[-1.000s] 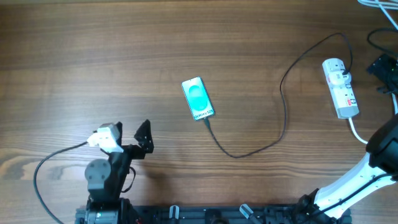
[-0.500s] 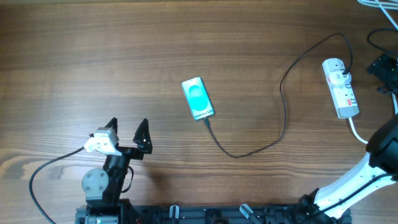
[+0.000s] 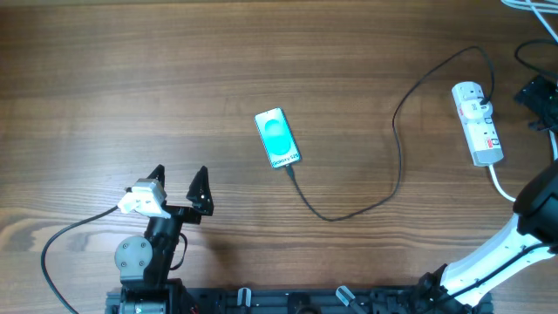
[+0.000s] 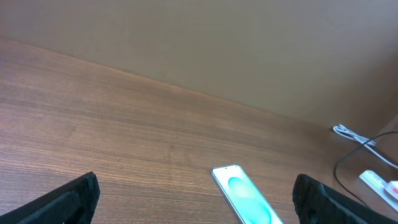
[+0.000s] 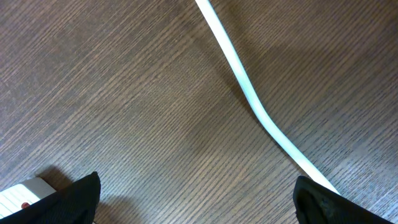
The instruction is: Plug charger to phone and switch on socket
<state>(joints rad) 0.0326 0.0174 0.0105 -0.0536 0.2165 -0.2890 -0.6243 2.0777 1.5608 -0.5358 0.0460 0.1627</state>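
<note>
The phone (image 3: 277,138), with a teal screen, lies flat at the table's middle. It also shows in the left wrist view (image 4: 245,196). The charger (image 3: 397,148), a thin black cable, runs from the phone's near edge in a loop to the far end of the white socket (image 3: 477,124). Its tip touches the phone; I cannot tell if it is seated. My left gripper (image 3: 180,174) is open and empty, well to the near left of the phone. My right gripper (image 5: 196,202) is open and empty above bare wood beside the socket's thick white cord (image 5: 249,93).
The right arm (image 3: 488,253) rises from the near right edge, and its dark end (image 3: 536,92) sits right of the socket. More white cables (image 3: 527,9) lie at the far right corner. A black cable (image 3: 61,235) loops by the left arm's base.
The left gripper tilted up and rose a little about a second ago, then held still. Phone, cable, socket and right arm have not moved.
</note>
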